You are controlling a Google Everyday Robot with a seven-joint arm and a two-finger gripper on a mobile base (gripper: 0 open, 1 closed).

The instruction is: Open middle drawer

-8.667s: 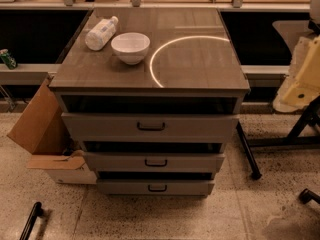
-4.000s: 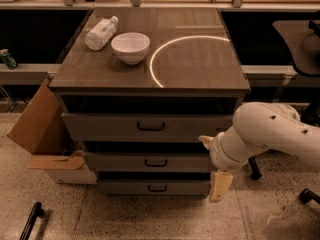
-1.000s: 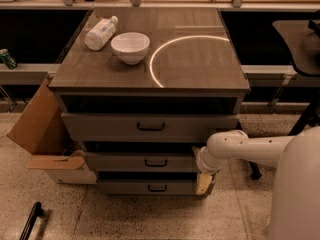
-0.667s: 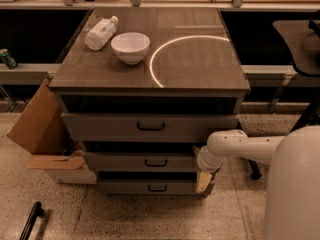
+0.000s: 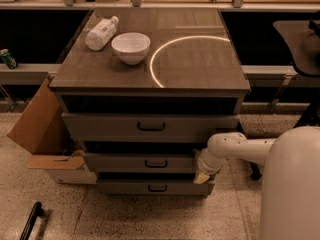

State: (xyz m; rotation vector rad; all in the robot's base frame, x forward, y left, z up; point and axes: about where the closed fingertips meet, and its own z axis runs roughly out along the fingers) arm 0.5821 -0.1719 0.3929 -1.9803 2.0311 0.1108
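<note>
We see our cream claw at the right end of the flat, grey wood-grain middle drawer; it is about half open and closing.

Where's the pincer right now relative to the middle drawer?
In the camera view, the pincer sits at the right end of the middle drawer front, right of its dark centre handle and just above the right corner of the lowest drawer.
</note>
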